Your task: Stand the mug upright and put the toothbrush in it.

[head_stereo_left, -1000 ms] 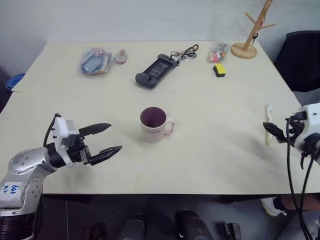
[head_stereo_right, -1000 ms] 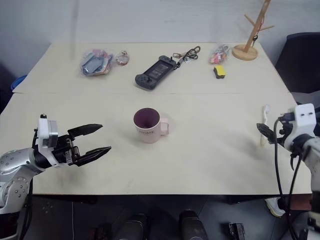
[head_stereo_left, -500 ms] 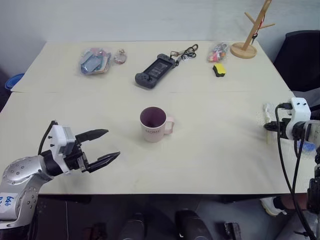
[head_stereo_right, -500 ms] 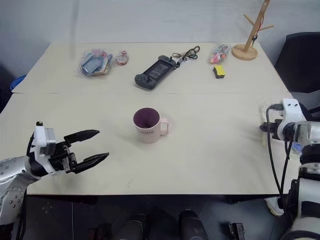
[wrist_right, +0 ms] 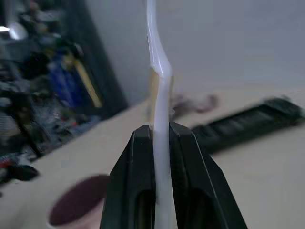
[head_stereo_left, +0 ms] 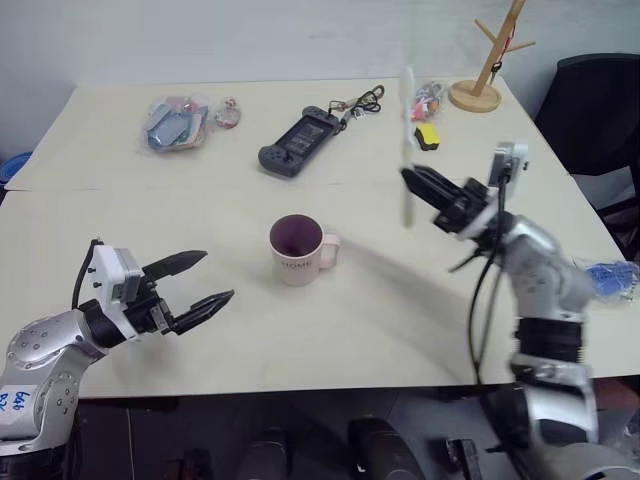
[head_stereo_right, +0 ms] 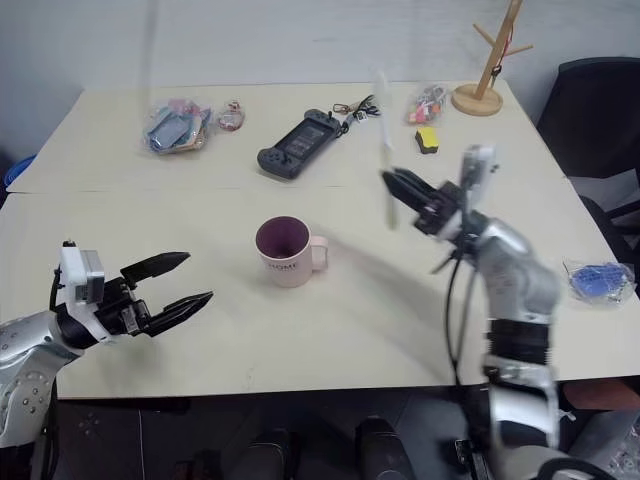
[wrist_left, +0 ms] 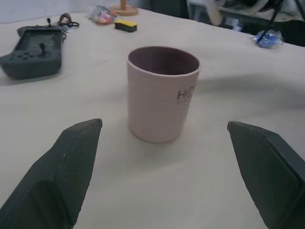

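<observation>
The pale pink mug (head_stereo_left: 297, 250) stands upright mid-table, its dark maroon inside showing and its handle to the right. My right gripper (head_stereo_left: 411, 179) is shut on the white toothbrush (head_stereo_left: 407, 140), which it holds about vertical in the air, above the table to the right of and behind the mug. In the right wrist view the toothbrush (wrist_right: 159, 95) rises from between the closed fingers, with the mug's rim (wrist_right: 76, 210) low to one side. At the table's front left my left gripper (head_stereo_left: 216, 278) is open, level and empty, pointing at the mug (wrist_left: 163, 93) from a short distance.
Along the back of the table lie a black game controller (head_stereo_left: 295, 143) with a cable, a plastic packet (head_stereo_left: 170, 122), a yellow block (head_stereo_left: 427, 135) and a wooden rack (head_stereo_left: 480, 88). A blue object (head_stereo_left: 605, 277) lies at the right edge, near a dark chair (head_stereo_left: 590, 110).
My right gripper closed on the toothbrush at the table's right edge, then swung it left and up off the table. The left gripper has barely moved. The camera has shifted slightly.
</observation>
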